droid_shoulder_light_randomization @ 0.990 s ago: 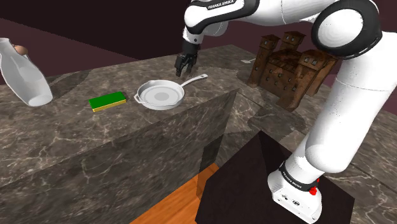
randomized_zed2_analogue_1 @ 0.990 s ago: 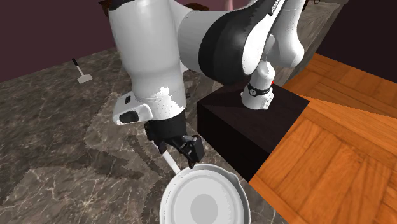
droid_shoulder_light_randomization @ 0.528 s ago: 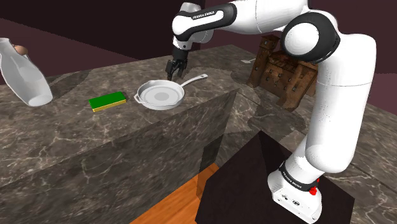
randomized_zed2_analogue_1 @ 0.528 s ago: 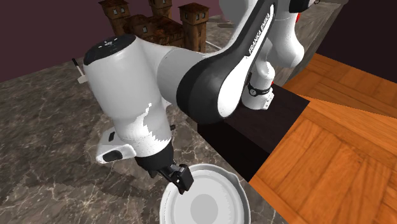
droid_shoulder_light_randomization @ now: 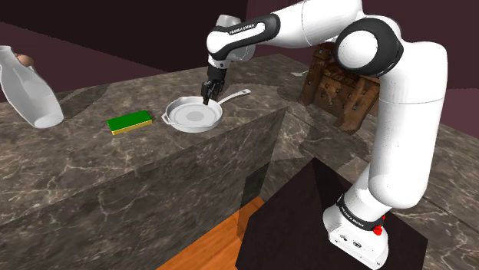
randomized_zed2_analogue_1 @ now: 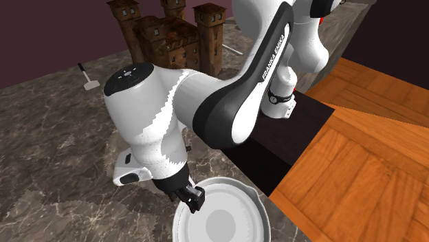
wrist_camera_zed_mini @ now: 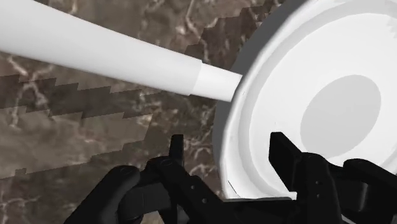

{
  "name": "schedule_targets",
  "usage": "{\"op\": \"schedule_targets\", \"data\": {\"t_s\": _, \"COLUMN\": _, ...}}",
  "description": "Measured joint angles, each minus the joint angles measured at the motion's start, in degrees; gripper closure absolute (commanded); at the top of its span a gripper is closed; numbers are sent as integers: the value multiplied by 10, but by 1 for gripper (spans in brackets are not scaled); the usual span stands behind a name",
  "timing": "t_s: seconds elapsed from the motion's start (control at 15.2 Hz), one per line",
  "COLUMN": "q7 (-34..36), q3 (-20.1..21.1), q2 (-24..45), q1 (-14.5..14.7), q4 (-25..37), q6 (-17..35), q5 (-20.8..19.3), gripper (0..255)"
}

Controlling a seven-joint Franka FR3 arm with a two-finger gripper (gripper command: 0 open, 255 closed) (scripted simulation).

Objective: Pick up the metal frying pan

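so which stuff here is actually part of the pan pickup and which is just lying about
In the job: white frying pan; gripper, open astride the pan's rim.
Lying about: green block; white jug; brown castle model.

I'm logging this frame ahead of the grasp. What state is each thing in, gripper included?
gripper: open, fingers astride the frying pan's rim beside its handle.
frying pan: flat on the counter, empty, not lifted.
sponge: lying flat on the counter, green side up.
castle model: standing upright.
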Motion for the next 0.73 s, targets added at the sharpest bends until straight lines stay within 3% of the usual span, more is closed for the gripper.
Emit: {"op": "schedule_targets", "data": {"t_s": 0.73, "q7": 1, "q3": -1, "q2": -2, "q1": -1, "q4": 6, "q6": -8, "q5": -1, "gripper": 255}}
